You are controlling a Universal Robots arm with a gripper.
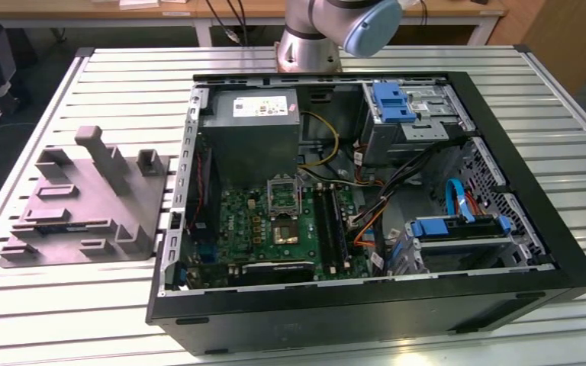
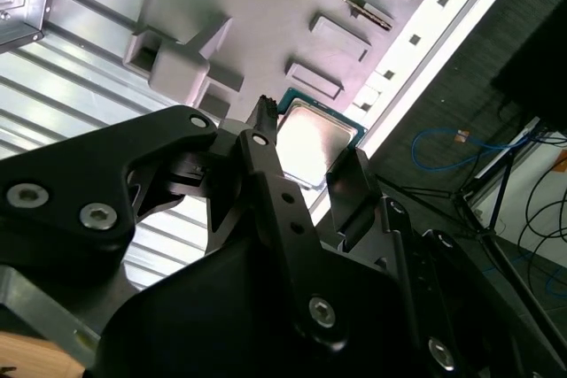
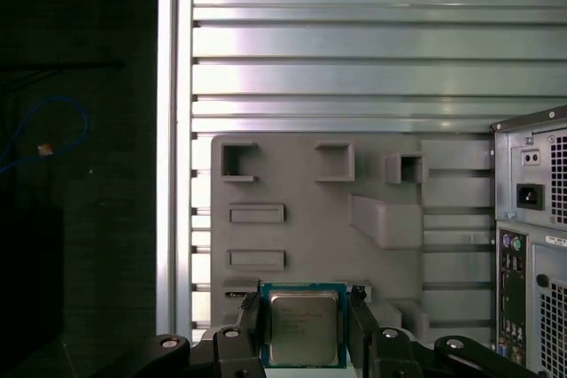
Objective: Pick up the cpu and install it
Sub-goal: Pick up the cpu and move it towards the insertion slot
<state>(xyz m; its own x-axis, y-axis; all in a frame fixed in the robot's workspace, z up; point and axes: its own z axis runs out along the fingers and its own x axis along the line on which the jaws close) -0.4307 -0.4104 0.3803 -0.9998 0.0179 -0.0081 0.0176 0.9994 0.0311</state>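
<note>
The cpu (image 3: 304, 327), a small square chip with a silvery top and a darker rim, sits between my gripper's (image 3: 304, 303) two black fingers (image 3: 250, 320), which are shut on its opposite edges. In the second wrist view the cpu (image 2: 314, 137) appears again, held in the gripper (image 2: 310, 143). It hangs well above the grey moulded tray (image 3: 301, 188), over one edge of it. In the exterior view the open computer case (image 1: 537, 305) lies on the table, with the green motherboard and its dark socket (image 1: 284, 231) exposed.
The grey tray (image 1: 79, 206) with upright posts lies at the exterior view's left of the case on the slatted aluminium table (image 1: 89, 320). Inside the case are a power supply (image 1: 257, 122), drive cages with blue clips (image 1: 456, 229) and loose cables. The arm's base (image 1: 308, 46) stands behind the case.
</note>
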